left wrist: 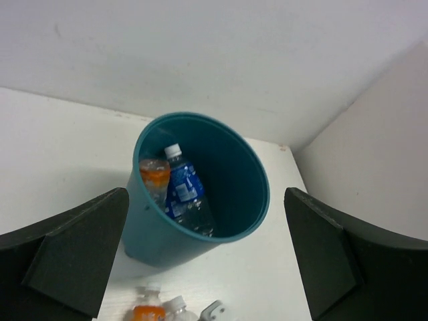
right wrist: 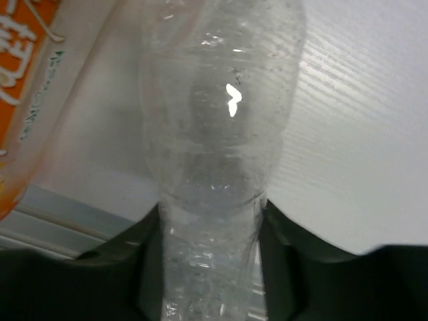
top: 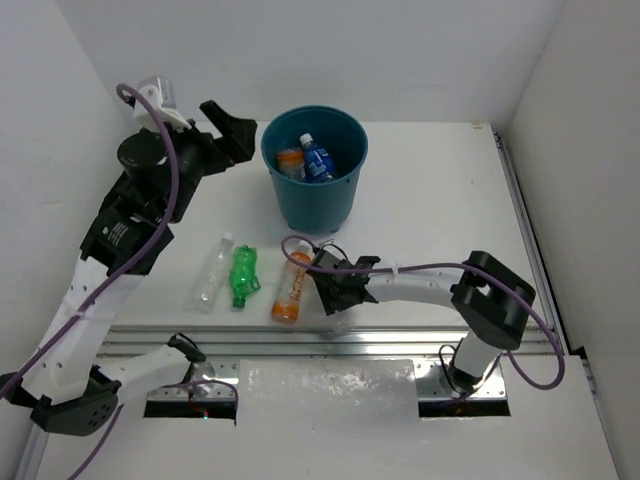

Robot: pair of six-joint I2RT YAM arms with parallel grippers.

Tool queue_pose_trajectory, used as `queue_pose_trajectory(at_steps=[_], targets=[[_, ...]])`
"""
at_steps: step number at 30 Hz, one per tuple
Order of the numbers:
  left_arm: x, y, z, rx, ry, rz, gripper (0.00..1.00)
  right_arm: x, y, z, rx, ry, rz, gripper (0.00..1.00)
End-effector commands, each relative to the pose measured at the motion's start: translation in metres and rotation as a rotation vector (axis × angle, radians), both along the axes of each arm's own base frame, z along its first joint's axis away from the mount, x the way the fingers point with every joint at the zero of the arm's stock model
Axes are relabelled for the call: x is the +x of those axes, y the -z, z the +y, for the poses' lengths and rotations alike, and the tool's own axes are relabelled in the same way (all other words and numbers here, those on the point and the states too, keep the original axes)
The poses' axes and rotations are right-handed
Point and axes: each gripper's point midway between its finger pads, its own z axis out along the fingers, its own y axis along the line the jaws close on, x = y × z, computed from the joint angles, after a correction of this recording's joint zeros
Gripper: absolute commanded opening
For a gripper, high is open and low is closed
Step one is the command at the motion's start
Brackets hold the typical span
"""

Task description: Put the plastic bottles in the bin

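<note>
The dark teal bin (top: pixel 340 195) stands at the back middle of the table and holds an orange bottle (top: pixel 290 160) and a blue-labelled bottle (top: pixel 316 160). My left gripper (top: pixel 235 135) is open and empty, raised just left of the bin's rim. In the left wrist view the bin (left wrist: pixel 247 167) lies between its fingers. My right gripper (top: pixel 335 285) is low at the table, shut on a clear bottle (right wrist: pixel 217 134). A clear bottle (top: pixel 212 270), a green bottle (top: pixel 243 275) and an orange bottle (top: pixel 290 287) lie in a row at the near left.
The orange bottle (right wrist: pixel 20 100) lies right beside the held clear bottle, to its left. A metal rail (top: pixel 330 335) runs along the table's near edge. White walls close in the left, back and right sides.
</note>
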Motion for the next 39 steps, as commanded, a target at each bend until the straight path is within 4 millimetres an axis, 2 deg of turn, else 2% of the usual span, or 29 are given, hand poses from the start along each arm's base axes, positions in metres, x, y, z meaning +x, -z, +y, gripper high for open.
queue_pose_trajectory(at_steps=[1, 3, 4, 5, 6, 7, 8, 9, 10, 11, 12, 13, 14, 15, 16, 18, 21, 22, 23, 24, 27, 30, 32, 34, 36, 37, 38, 39], targets=[[0.002, 0.035, -0.012, 0.051, 0.065, 0.067, 0.99, -0.004, 0.008, -0.024, -0.034, 0.064, -0.032, 0.37], [0.000, 0.057, -0.027, 0.073, 0.150, 0.107, 0.99, -0.007, -0.010, -0.032, 0.029, 0.074, -0.079, 0.33], [-0.003, 0.075, -0.040, 0.086, 0.226, 0.145, 0.99, -0.007, -0.030, -0.037, 0.092, 0.079, -0.132, 0.33], [-0.002, 0.074, -0.041, 0.083, 0.226, 0.138, 0.99, -0.006, -0.030, -0.038, 0.083, 0.070, -0.137, 0.32], [-0.008, 0.092, -0.055, 0.081, 0.310, 0.175, 1.00, -0.006, -0.054, -0.041, 0.156, 0.062, -0.190, 0.31], [-0.010, 0.094, -0.066, 0.067, 0.368, 0.163, 1.00, -0.004, -0.067, -0.045, 0.171, 0.023, -0.238, 0.30], [-0.015, 0.112, -0.077, 0.059, 0.436, 0.189, 1.00, -0.003, -0.082, -0.044, 0.208, -0.009, -0.279, 0.29], [-0.031, 0.117, -0.097, 0.040, 0.580, 0.191, 1.00, 0.001, -0.110, -0.044, 0.283, -0.024, -0.338, 0.28], [-0.036, 0.112, -0.107, 0.023, 0.648, 0.153, 1.00, 0.004, -0.125, -0.047, 0.299, -0.060, -0.377, 0.28], [-0.053, 0.124, -0.122, -0.003, 0.774, 0.178, 1.00, 0.007, -0.142, -0.049, 0.336, -0.067, -0.399, 0.28], [-0.061, 0.116, -0.135, -0.027, 0.853, 0.122, 1.00, 0.007, -0.162, -0.051, 0.380, -0.102, -0.448, 0.28], [-0.071, 0.116, -0.144, -0.073, 0.916, 0.126, 1.00, 0.007, -0.175, -0.050, 0.414, -0.121, -0.470, 0.28], [-0.085, 0.126, -0.154, -0.098, 1.003, 0.141, 1.00, -0.001, -0.188, -0.041, 0.484, -0.189, -0.461, 0.27], [-0.096, 0.115, -0.168, -0.116, 1.067, 0.078, 1.00, -0.002, -0.197, -0.039, 0.512, -0.231, -0.478, 0.27], [-0.100, 0.120, -0.177, -0.136, 1.096, 0.102, 1.00, -0.004, -0.211, -0.034, 0.559, -0.261, -0.503, 0.27], [-0.112, 0.117, -0.192, -0.150, 1.157, 0.092, 1.00, -0.019, -0.222, -0.021, 0.638, -0.359, -0.482, 0.26], [-0.115, 0.119, -0.207, -0.165, 1.195, 0.119, 1.00, -0.028, -0.234, -0.010, 0.714, -0.420, -0.477, 0.25], [-0.111, 0.129, -0.209, -0.145, 1.181, 0.154, 1.00, -0.028, -0.240, -0.007, 0.736, -0.428, -0.496, 0.25], [-0.106, 0.128, -0.210, -0.137, 1.154, 0.153, 1.00, -0.031, -0.241, -0.007, 0.753, -0.441, -0.500, 0.25], [-0.104, 0.135, -0.211, -0.129, 1.145, 0.182, 1.00, -0.035, -0.244, -0.005, 0.774, -0.464, -0.502, 0.25], [-0.104, 0.147, -0.218, -0.131, 1.173, 0.230, 1.00, -0.038, -0.254, -0.001, 0.807, -0.499, -0.528, 0.25], [-0.106, 0.156, -0.225, -0.117, 1.186, 0.264, 0.94, -0.033, -0.262, -0.005, 0.809, -0.473, -0.573, 0.24], [-0.108, 0.157, -0.226, -0.114, 1.197, 0.263, 0.87, -0.033, -0.265, -0.005, 0.815, -0.475, -0.582, 0.23], [-0.108, 0.151, -0.227, -0.118, 1.203, 0.245, 0.56, -0.031, -0.264, -0.007, 0.805, -0.463, -0.588, 0.27], [-0.104, 0.140, -0.227, -0.112, 1.187, 0.226, 0.16, -0.027, -0.260, -0.008, 0.786, -0.445, -0.586, 0.36], [-0.098, 0.133, -0.226, -0.107, 1.154, 0.212, 0.10, -0.026, -0.258, -0.010, 0.779, -0.434, -0.587, 0.54], [-0.096, 0.139, -0.223, -0.094, 1.122, 0.252, 0.07, -0.023, -0.255, -0.013, 0.766, -0.411, -0.594, 0.68], [-0.088, 0.124, -0.221, -0.085, 1.083, 0.222, 0.02, -0.023, -0.257, -0.016, 0.767, -0.399, -0.605, 0.83]])
